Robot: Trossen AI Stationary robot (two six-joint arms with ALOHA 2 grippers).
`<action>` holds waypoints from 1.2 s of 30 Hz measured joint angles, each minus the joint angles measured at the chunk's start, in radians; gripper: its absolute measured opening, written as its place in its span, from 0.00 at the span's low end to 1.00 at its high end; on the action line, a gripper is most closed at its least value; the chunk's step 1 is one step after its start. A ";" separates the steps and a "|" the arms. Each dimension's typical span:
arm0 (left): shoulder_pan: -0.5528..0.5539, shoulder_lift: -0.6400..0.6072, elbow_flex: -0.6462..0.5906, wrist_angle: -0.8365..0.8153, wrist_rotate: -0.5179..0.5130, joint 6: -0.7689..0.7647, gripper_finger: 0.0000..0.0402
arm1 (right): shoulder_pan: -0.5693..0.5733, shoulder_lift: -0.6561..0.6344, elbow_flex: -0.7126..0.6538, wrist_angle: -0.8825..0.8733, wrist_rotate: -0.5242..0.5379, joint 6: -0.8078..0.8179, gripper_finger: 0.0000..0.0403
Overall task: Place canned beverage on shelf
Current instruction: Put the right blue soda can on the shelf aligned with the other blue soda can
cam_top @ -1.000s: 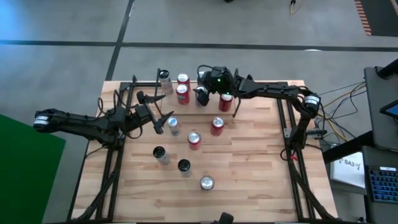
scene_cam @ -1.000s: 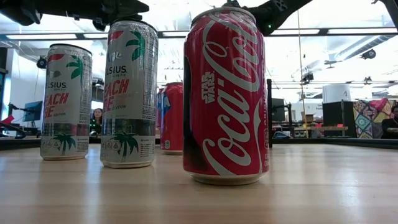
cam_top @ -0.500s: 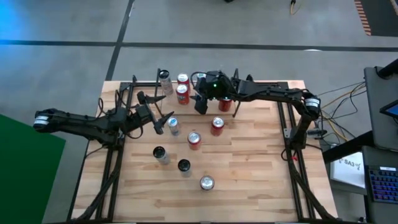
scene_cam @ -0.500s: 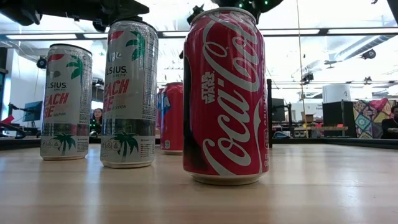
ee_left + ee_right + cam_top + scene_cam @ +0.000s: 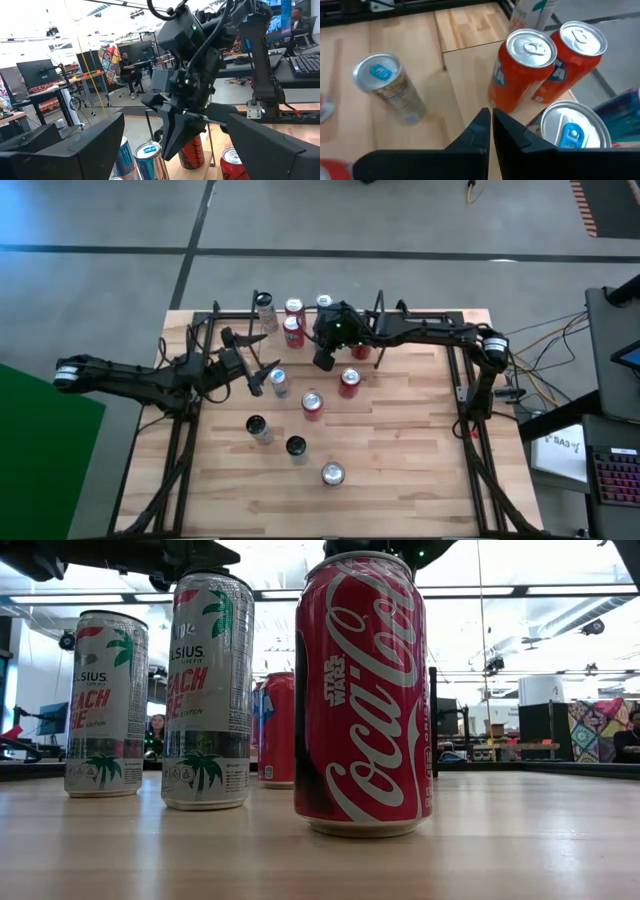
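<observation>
At the far edge of the table (image 5: 400, 480), the shelf (image 5: 300, 311) runs along the back rim, its thin black rods framing a light wooden floor. Cans already stand on it: a pale tall can (image 5: 264, 308), two red cans (image 5: 293, 320) side by side, and a silver-topped can (image 5: 324, 303) partly hidden behind the right arm. The right gripper (image 5: 322, 361) hangs just in front of the shelf, with its fingers (image 5: 485, 131) pressed together and nothing between them. In the right wrist view the closed tips sit just short of the two orange-red cans (image 5: 520, 75), with a blue-tabbed can (image 5: 568, 131) close beside them.

The left gripper (image 5: 262, 380) waits near the left side frame (image 5: 180, 440), jaws spread and empty, just beside a blue-topped can (image 5: 279, 381).

Loose cans occupy the table centre: two red cans (image 5: 313, 405) in front of the right gripper, two dark-topped cans (image 5: 257, 428) nearer the front, and one silver can (image 5: 332, 474) close to the front edge. The right half of the table is bare wood up to the right side frame (image 5: 470, 420).
</observation>
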State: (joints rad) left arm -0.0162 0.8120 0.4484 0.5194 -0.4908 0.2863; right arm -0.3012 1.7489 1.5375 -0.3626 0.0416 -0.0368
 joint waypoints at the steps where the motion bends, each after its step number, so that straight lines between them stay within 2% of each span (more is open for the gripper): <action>1: 0.000 0.000 0.000 0.000 0.000 0.000 0.84 | 0.000 0.003 0.000 0.000 0.019 0.001 0.02; 6: 0.000 0.000 0.000 -0.007 0.000 0.000 0.84 | 0.000 0.035 0.000 -0.014 0.136 -0.008 0.02; 15: 0.000 0.000 0.000 -0.013 0.000 0.000 0.84 | -0.005 0.049 0.000 -0.026 0.217 -0.013 0.02; 36: 0.000 0.000 0.000 -0.014 0.000 0.000 0.84 | -0.014 0.044 0.000 -0.023 0.247 -0.056 0.02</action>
State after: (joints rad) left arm -0.0162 0.8120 0.4484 0.5050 -0.4908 0.2863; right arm -0.3149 1.7926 1.5375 -0.3855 0.2882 -0.0931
